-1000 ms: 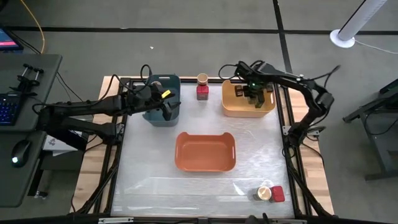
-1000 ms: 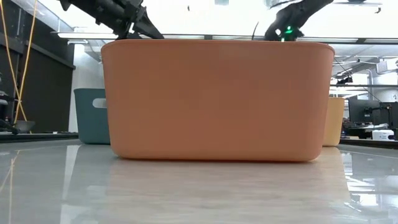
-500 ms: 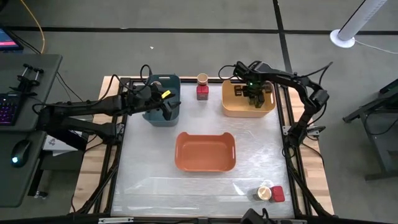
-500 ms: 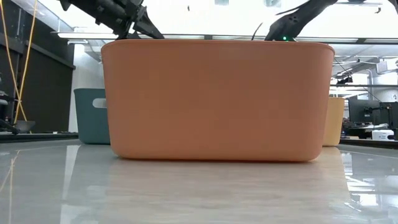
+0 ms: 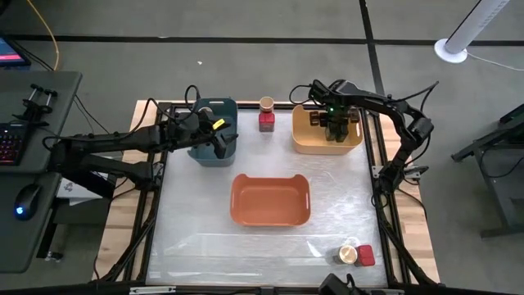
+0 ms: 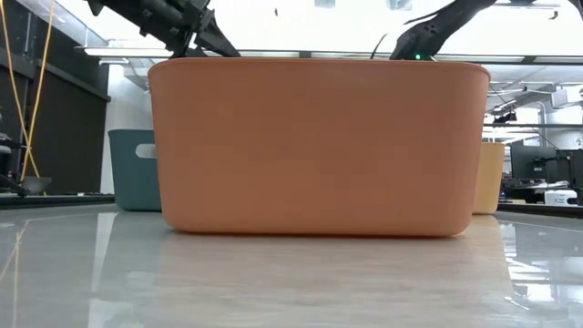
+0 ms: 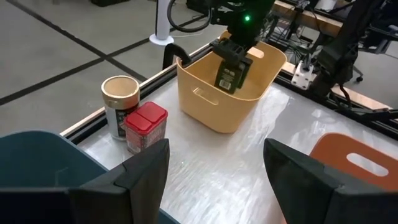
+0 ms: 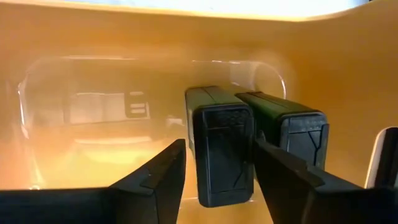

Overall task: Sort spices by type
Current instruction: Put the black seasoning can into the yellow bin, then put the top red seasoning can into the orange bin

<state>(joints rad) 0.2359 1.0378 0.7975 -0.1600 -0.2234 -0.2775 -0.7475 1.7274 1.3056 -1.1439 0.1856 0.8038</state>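
**Over the yellow bin, a dark container is being let go**

At the far right of the table, the right gripper (image 5: 334, 124) hangs inside the yellow bin (image 5: 304, 141), its fingers (image 8: 155, 180) standing either side of a dark container (image 8: 221, 152). Thin gaps show between them and its sides, so I judge the grip is loosening rather than holding. A second dark container (image 8: 291, 134) stands just beside it, touching or nearly so; this bin looks to be the home for that kind, which would explain the drop here.

The left gripper (image 5: 219, 141) waits over the blue bin (image 5: 203, 152), fingers (image 7: 142, 171) spread wide with nothing between them, perhaps parked out of the way.

Between the two bins at the back edge, a jar with a tan lid (image 5: 267, 104) and a red tin (image 5: 266, 121) stand touching, unsorted. Another jar (image 5: 348, 254) and red tin (image 5: 365, 256) sit together at the near right corner, well apart from every bin. The orange bin (image 5: 270, 199) in the middle looks empty from above.

Only the right wrist view shows the inside of the yellow bin up close and the finger gaps. From the left wrist, the dark container appears upright under the right gripper. At table height the orange bin blocks nearly everything; just the arms show above its rim
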